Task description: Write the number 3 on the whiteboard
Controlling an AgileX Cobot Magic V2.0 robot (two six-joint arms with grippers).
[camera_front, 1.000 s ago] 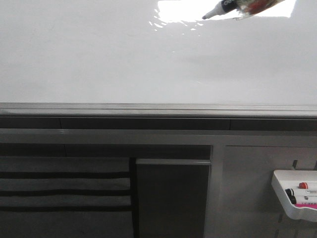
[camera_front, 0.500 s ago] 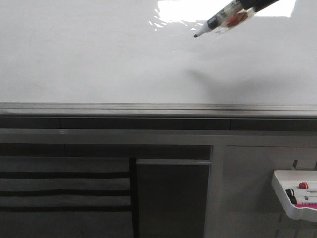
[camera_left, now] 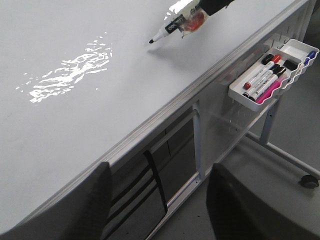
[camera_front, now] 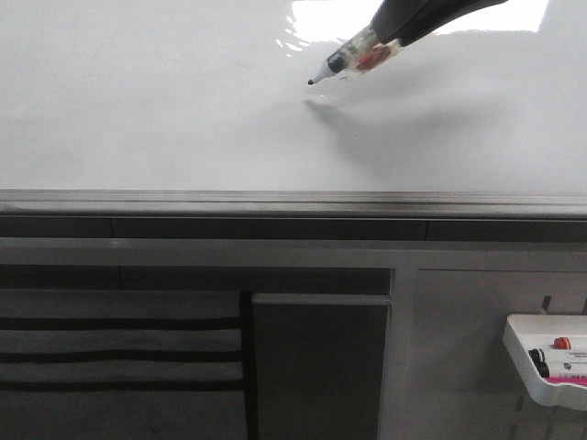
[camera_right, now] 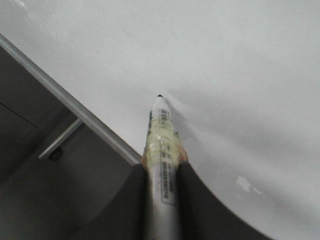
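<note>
The whiteboard (camera_front: 138,119) lies flat, glossy white with a grey edge rail (camera_front: 275,202). It also shows in the left wrist view (camera_left: 75,115) and the right wrist view (camera_right: 240,60). No number 3 or other mark shows on it. My right gripper (camera_front: 390,35) is shut on a taped white marker (camera_front: 347,60), black tip pointing down-left, close above the board with its shadow just below. The marker (camera_right: 162,135) sits between the dark fingers (camera_right: 197,200). My left gripper (camera_left: 160,205) is open and empty, off the board's near edge.
A small white plastic tray (camera_front: 527,362) hangs on the frame at the lower right, holding several markers (camera_left: 262,77). Below the rail are the metal frame and a dark striped panel (camera_front: 119,353). A bright light reflection (camera_left: 70,72) lies on the board.
My right gripper has come down and left with the marker. More of the gripper is now in view, the tip is nearer the board, and its shadow has sharpened.
</note>
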